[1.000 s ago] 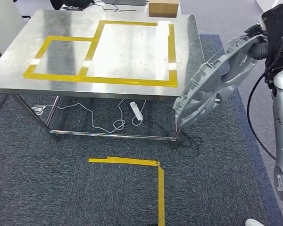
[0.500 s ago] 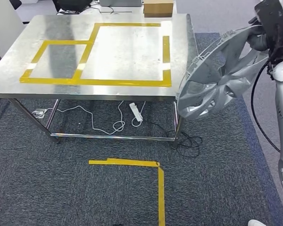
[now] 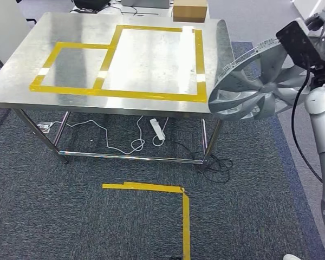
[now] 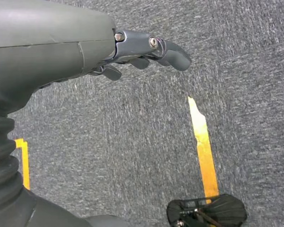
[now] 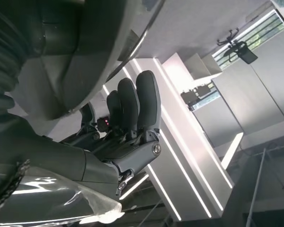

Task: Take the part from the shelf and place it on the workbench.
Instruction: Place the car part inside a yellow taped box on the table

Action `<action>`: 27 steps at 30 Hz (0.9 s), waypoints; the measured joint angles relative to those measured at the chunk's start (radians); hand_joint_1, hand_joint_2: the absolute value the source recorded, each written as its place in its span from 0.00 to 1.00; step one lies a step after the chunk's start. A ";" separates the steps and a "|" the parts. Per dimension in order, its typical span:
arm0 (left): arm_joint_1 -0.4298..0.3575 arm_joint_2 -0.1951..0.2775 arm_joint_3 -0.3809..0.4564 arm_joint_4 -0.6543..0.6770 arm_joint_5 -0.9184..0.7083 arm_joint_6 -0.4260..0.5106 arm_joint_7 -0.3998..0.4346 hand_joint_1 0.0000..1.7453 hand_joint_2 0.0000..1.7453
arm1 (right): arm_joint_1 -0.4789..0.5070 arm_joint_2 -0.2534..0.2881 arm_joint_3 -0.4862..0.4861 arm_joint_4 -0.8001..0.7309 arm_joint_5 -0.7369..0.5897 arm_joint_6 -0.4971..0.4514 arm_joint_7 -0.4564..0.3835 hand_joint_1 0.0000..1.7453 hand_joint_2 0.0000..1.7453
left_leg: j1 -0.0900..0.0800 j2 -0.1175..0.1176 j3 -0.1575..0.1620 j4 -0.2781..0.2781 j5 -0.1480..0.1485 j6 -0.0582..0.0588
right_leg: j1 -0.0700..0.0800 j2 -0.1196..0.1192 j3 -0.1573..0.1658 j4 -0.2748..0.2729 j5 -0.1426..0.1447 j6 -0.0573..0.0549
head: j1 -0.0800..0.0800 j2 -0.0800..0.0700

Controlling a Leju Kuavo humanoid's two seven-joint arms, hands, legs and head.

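Hanging in the air just off the worktop's (image 3: 26, 89) right end, the grey fan-like part (image 3: 251, 86) is tilted, its rim near the corner but apart from the steel. The right hand (image 5: 131, 120) grasps it, fingers curled over its edge, while the left hand (image 4: 147, 49) hangs slack and holds nothing above the carpet (image 3: 91, 222). To place it well, the robot should probably level the part, carry it inward over the large yellow-taped rectangle (image 3: 200, 59), and lower it flat before letting go.
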 joint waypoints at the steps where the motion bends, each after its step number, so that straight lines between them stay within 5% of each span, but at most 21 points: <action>1: 0.000 0.000 0.000 0.000 -0.001 -0.001 0.000 0.00 1.00 | 0.008 0.000 0.000 -0.003 0.007 -0.001 0.000 1.00 1.00 | 0.000 0.000 0.001 0.001 -0.001 0.000 | 0.000 0.000 -0.006 0.006 0.011 0.000 | 0.000 0.000; 4: -0.001 0.000 0.000 0.000 -0.001 -0.002 -0.001 0.00 1.00 | 0.018 -0.001 -0.001 -0.016 0.014 -0.003 -0.001 1.00 1.00 | -0.002 -0.002 0.003 0.007 -0.006 -0.005 | 0.001 -0.001 0.081 -0.177 0.110 -0.006 | 0.000 0.000; 6: -0.002 0.001 0.001 0.000 -0.001 -0.002 -0.001 0.00 1.00 | 0.019 -0.002 -0.002 -0.024 0.015 -0.006 -0.002 1.00 1.00 | -0.005 -0.003 0.001 0.014 -0.010 -0.011 | 0.004 0.000 0.133 -0.272 0.135 -0.013 | -0.001 0.000; 11: -0.002 0.004 0.005 0.000 -0.003 -0.003 -0.003 0.00 1.00 | 0.023 -0.002 -0.001 -0.030 0.028 -0.011 -0.003 1.00 1.00 | -0.005 -0.002 -0.014 0.049 -0.036 -0.033 | 0.000 0.000 0.143 -0.285 0.138 -0.032 | -0.002 0.000; 14: -0.003 0.006 0.007 0.000 -0.004 -0.003 -0.004 0.00 1.00 | 0.025 -0.002 -0.001 -0.033 0.046 -0.018 -0.004 1.00 1.00 | 0.002 0.000 -0.093 0.230 -0.128 -0.052 | -0.003 -0.003 0.145 -0.286 0.138 -0.039 | -0.006 0.000; 16: -0.002 0.006 0.007 0.001 -0.006 -0.008 -0.004 0.00 1.00 | 0.028 -0.001 0.000 -0.033 0.053 -0.019 -0.004 1.00 1.00 | 0.006 0.000 -0.133 0.313 -0.147 -0.055 | -0.003 -0.004 0.146 -0.286 0.137 -0.039 | -0.006 0.000; 17: -0.002 0.006 0.007 0.001 -0.007 -0.010 -0.003 0.00 1.00 | 0.029 -0.001 0.001 -0.033 0.055 -0.019 -0.004 1.00 1.00 | 0.007 0.000 -0.127 0.299 -0.128 -0.055 | -0.003 -0.003 0.147 -0.286 0.136 -0.039 | -0.006 0.000; 19: -0.003 0.006 0.007 0.002 -0.008 -0.012 -0.002 0.00 1.00 | 0.029 -0.001 0.001 -0.033 0.058 -0.019 -0.004 1.00 1.00 | 0.008 0.000 -0.072 0.173 -0.052 -0.048 | -0.003 -0.003 0.151 -0.286 0.134 -0.037 | -0.006 0.000; 21: -0.003 0.008 0.007 0.002 -0.008 -0.013 -0.001 0.00 1.00 | 0.028 0.000 0.001 -0.033 0.060 -0.021 -0.005 1.00 1.00 | 0.005 0.000 -0.017 0.053 -0.007 -0.039 | 0.000 -0.002 0.152 -0.285 0.131 -0.031 | -0.006 0.000; 25: -0.005 0.008 0.007 0.002 -0.009 -0.014 -0.001 0.00 1.00 | 0.029 0.001 0.000 -0.033 0.062 -0.023 -0.007 1.00 1.00 | 0.001 -0.001 -0.002 0.013 -0.009 -0.022 | -0.001 -0.003 0.147 -0.288 0.130 -0.009 | -0.004 0.000; 27: -0.006 0.007 0.007 0.002 -0.008 -0.014 -0.003 0.00 1.00 | 0.029 0.001 -0.002 -0.034 0.065 -0.021 -0.010 1.00 1.00 | 0.004 -0.001 0.002 0.002 -0.003 -0.011 | -0.002 -0.003 0.124 -0.245 0.099 -0.004 | -0.002 0.000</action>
